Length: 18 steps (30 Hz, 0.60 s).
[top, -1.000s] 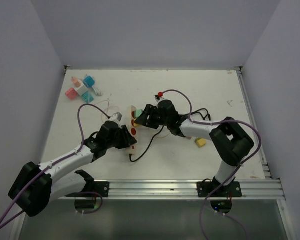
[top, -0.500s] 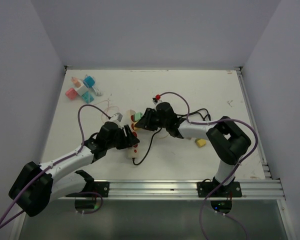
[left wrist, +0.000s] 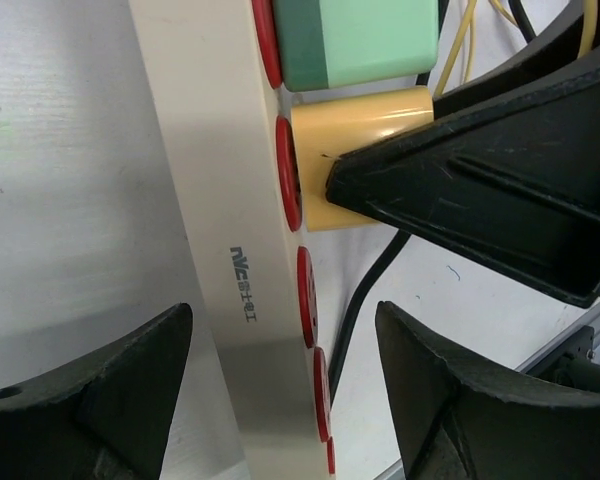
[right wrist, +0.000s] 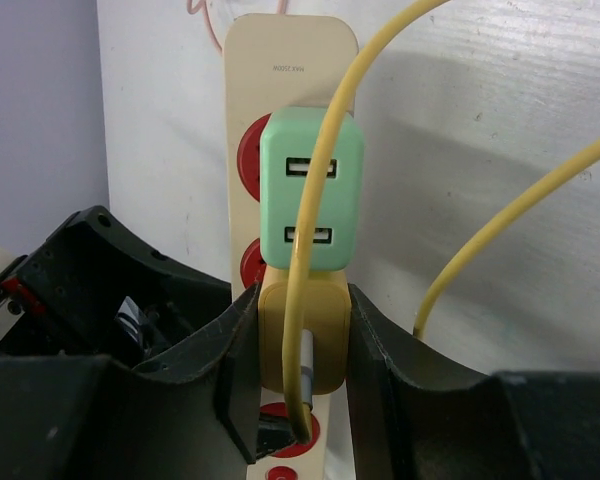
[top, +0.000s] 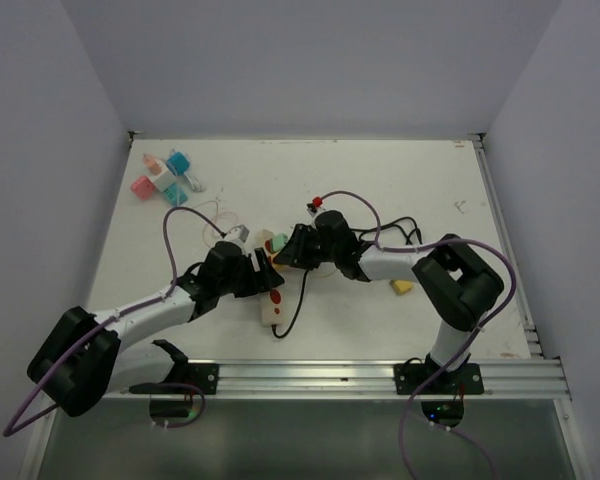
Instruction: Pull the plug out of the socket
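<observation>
A cream power strip (top: 272,302) with red sockets lies mid-table. A yellow plug (right wrist: 330,320) with a yellow cable (right wrist: 296,256) sits in one socket, next to a green USB plug (right wrist: 280,200). My right gripper (right wrist: 302,300) is shut on the yellow plug, one finger on each side. In the left wrist view the strip (left wrist: 220,250) runs between the spread fingers of my left gripper (left wrist: 280,330), which is open and does not touch it. The right gripper's fingers (left wrist: 480,190) press on the yellow plug (left wrist: 380,115) there. From above, both grippers (top: 258,278) (top: 283,253) meet at the strip.
Coloured blocks (top: 165,178) lie at the back left. A small yellow piece (top: 401,285) rests just in front of the right forearm. A black cable (top: 300,300) loops beside the strip. An aluminium rail (top: 380,375) runs along the near edge.
My right jaws closed onto the yellow plug. My left jaws spread apart and let go of the strip, which shifted toward the near edge.
</observation>
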Motion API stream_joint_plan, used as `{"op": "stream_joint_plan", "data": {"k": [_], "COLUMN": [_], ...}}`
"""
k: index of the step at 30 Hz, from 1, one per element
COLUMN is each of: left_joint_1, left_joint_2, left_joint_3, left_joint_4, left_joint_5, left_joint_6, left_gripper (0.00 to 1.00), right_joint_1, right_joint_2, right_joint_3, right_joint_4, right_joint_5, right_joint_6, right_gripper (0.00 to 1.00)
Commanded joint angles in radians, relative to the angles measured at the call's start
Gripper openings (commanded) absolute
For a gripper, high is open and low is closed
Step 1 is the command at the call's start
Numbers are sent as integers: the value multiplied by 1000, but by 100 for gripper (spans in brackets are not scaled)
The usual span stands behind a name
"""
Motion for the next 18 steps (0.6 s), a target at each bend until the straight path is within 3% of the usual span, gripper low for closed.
{"op": "stream_joint_plan", "data": {"k": [1,7,13,15,16,18], "left_joint_1": [-2,-2,-5,-6,-8,-9], "left_joint_2": [25,65,82,82,80,73], "left_joint_3": [30,22,10,5,4,-2], "left_joint_4": [77,102,131,134,133,128], "left_joint_5": [-14,0,7,3,0,-13], "left_joint_6": [-19,-42,-62,-66,-68,-70], "left_gripper": [77,74,59,45,32,15], "right_joint_1": [14,18,24,27,27,28], "right_joint_2": [-75,-95,-95,-95,-97,-100], "right_joint_3": [-2,-13,-13,-13,-13,-17], "right_joint_4": [84,104,123,126,127,132], "right_joint_5": [-27,-10,-9,-9,-9,-9], "right_joint_6": [12,31,45,49,54,58], "right_gripper": [0,0,0,0,0,0]}}
